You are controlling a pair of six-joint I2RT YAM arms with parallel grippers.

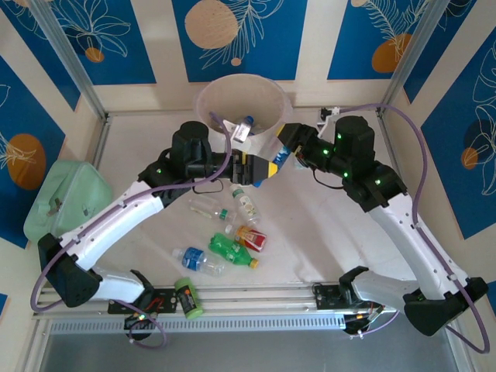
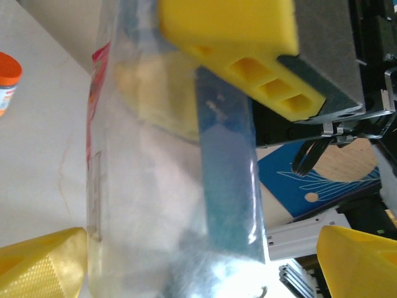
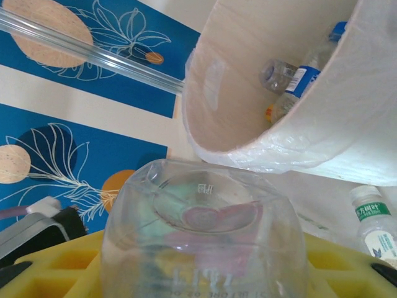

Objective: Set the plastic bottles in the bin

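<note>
My right gripper [image 1: 288, 149] is shut on a clear plastic bottle [image 3: 205, 236] with a blue label, its base facing the right wrist camera. It holds the bottle [image 1: 273, 153] just in front of the bin [image 1: 267, 97]. My left gripper [image 1: 254, 167] meets it from the left. Its yellow fingers [image 2: 40, 264] stand wide apart on either side of that bottle [image 2: 180, 186], open, with a gap at the right finger. The white lined bin [image 3: 322, 143] has bottles [image 3: 304, 74] inside. More plastic bottles lie on the table: a clear one [image 1: 208, 209], a white-labelled one [image 1: 246, 205], a red one [image 1: 253, 238], a green one [image 1: 231, 249] and a blue-labelled one [image 1: 198, 260].
A pale green boxy container [image 1: 66, 198] stands at the left edge. A short green-and-black cylinder [image 1: 187, 298] lies by the front rail. A small orange-capped bottle [image 2: 7, 81] shows at the left edge of the left wrist camera's view. Metal frame posts [image 1: 70, 58] flank the back corners.
</note>
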